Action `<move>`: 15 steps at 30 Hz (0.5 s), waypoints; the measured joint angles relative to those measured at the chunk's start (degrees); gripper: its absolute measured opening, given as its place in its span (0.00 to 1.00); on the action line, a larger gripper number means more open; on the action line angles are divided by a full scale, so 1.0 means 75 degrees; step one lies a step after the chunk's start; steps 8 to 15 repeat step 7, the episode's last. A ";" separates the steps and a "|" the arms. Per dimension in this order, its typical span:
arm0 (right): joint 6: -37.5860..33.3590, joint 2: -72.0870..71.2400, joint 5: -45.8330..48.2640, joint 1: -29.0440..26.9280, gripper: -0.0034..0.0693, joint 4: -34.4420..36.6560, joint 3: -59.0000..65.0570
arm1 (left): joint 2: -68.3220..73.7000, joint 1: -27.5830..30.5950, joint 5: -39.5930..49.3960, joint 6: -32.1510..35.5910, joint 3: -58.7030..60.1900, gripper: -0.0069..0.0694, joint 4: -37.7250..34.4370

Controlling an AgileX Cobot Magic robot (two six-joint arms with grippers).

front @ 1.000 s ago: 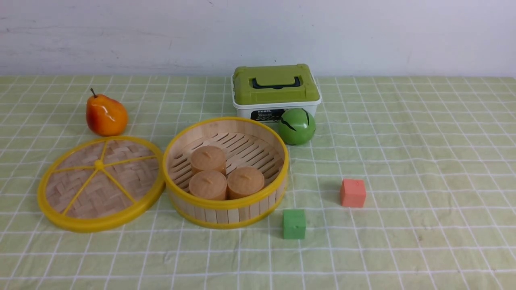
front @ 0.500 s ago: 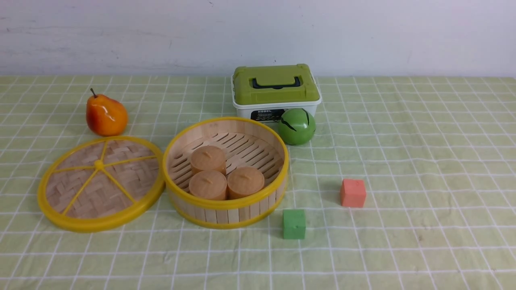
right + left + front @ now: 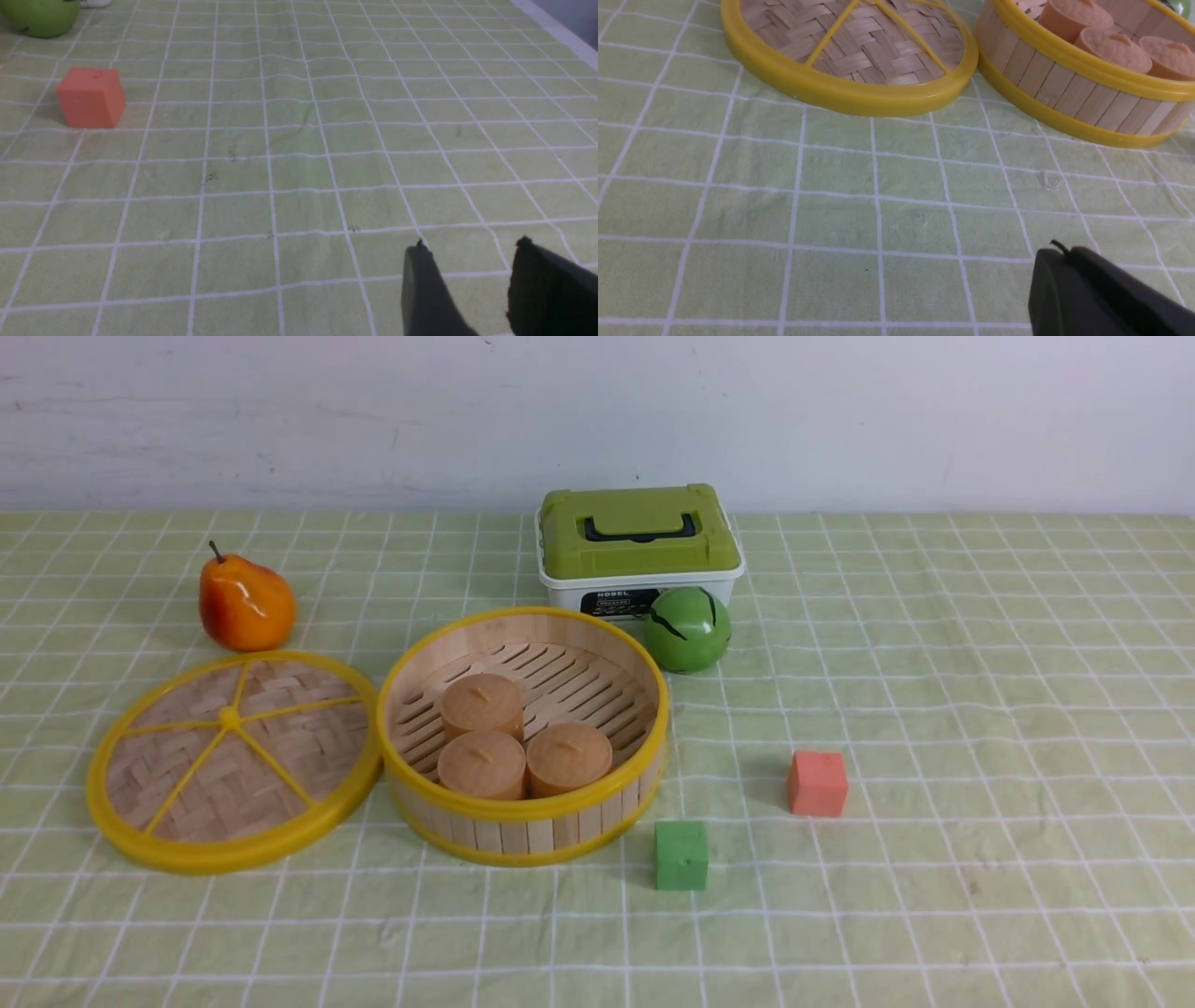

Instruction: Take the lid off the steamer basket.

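The lid (image 3: 233, 761) lies flat on the tablecloth to the left of the steamer basket (image 3: 523, 821), its rim touching the basket's wall; its woven disc and yellow spokes also show in the left wrist view (image 3: 859, 42). The steamer basket (image 3: 1069, 88) stands uncovered with three tan cakes (image 3: 509, 742) inside. Neither arm shows in the front view. My left gripper (image 3: 1059, 254) hovers over bare cloth nearer to me than the lid, shut with nothing in it. My right gripper (image 3: 472, 247) hangs open over the cloth, well away from the orange-red cube (image 3: 91, 98).
An orange pear (image 3: 245, 602) sits behind the lid. A white box with a green lid (image 3: 637, 546) and a green ball (image 3: 688, 628) stand behind the basket. A green cube (image 3: 681, 855) and the orange-red cube (image 3: 817, 783) lie to its right.
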 joint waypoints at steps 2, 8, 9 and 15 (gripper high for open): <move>0.0000 0.0000 0.0000 0.0000 0.38 0.0000 0.0000 | 0.0000 0.0000 0.0000 0.0000 0.0000 0.09 0.0000; 0.0000 0.0000 0.0000 0.0000 0.38 0.0000 0.0000 | 0.0000 0.0000 0.0000 0.0000 0.0000 0.09 0.0000; 0.0000 0.0000 0.0000 0.0000 0.38 0.0000 0.0000 | 0.0000 0.0000 0.0000 0.0000 0.0000 0.09 0.0000; 0.0000 0.0000 0.0000 0.0000 0.38 0.0000 0.0000 | 0.0000 0.0000 0.0000 0.0000 0.0000 0.09 0.0000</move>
